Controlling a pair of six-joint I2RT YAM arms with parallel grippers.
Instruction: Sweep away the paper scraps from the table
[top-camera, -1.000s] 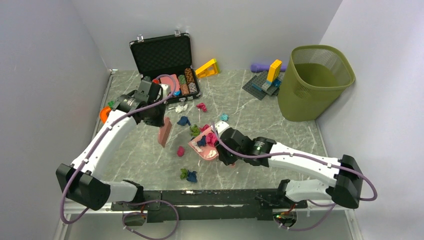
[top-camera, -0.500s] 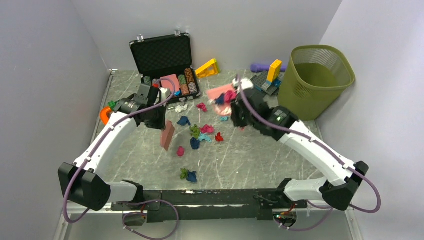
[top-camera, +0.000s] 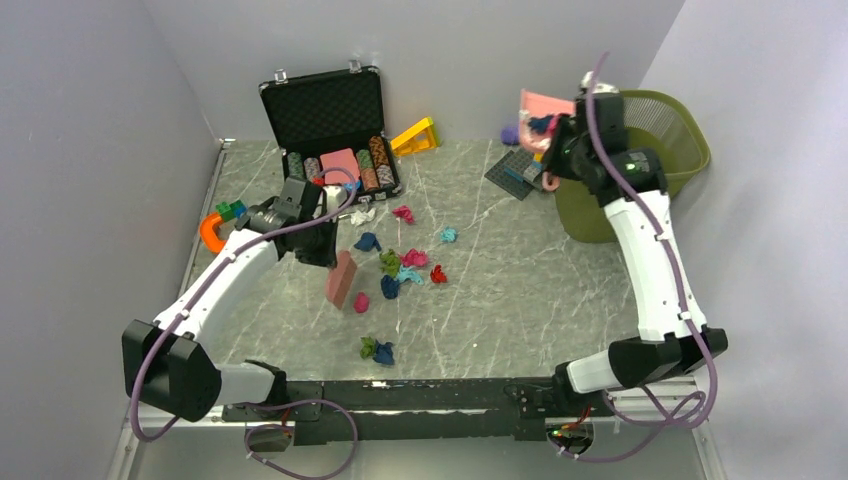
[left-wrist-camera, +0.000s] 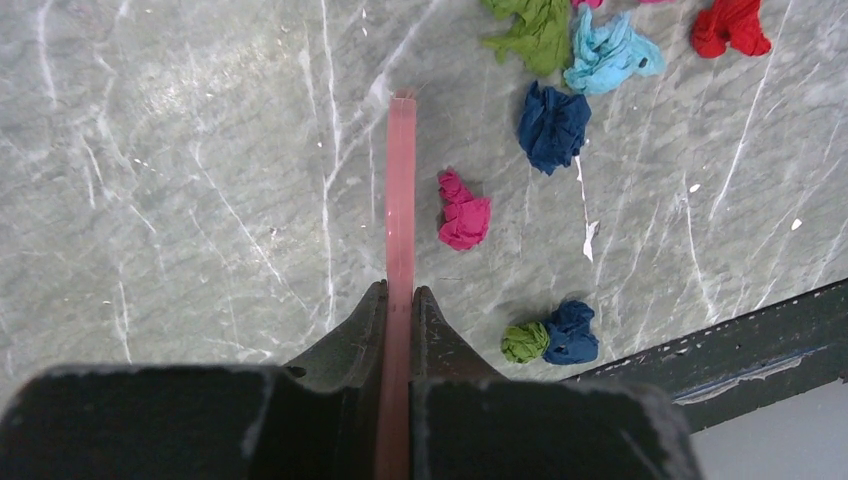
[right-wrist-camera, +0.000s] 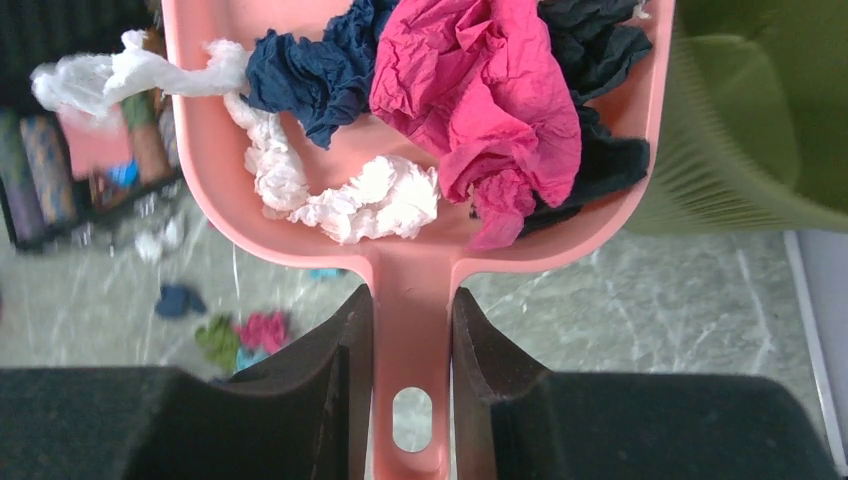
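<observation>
Grey table (top-camera: 520, 290) still has paper scraps (top-camera: 390, 262): right end effector (right-wrist-camera: 412, 305), holding the full dustpan (right-wrist-camera: 410, 272), rose to the bin (top-camera: 585, 215); left end effector (left-wrist-camera: 400, 300) pinches a pink scraper (left-wrist-camera: 401, 200)

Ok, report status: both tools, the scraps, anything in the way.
Left tool shut on pink sweeper blade, among loose scraps on table. Right tool shut on loaded dustpan, up beside green bin. Toy blocks near bin.

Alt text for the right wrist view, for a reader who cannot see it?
The right gripper clamps the handle of a pink dustpan loaded with magenta, navy, white and black paper scraps. A green bin stands at the right; more scraps lie blurred on the table below.
</observation>
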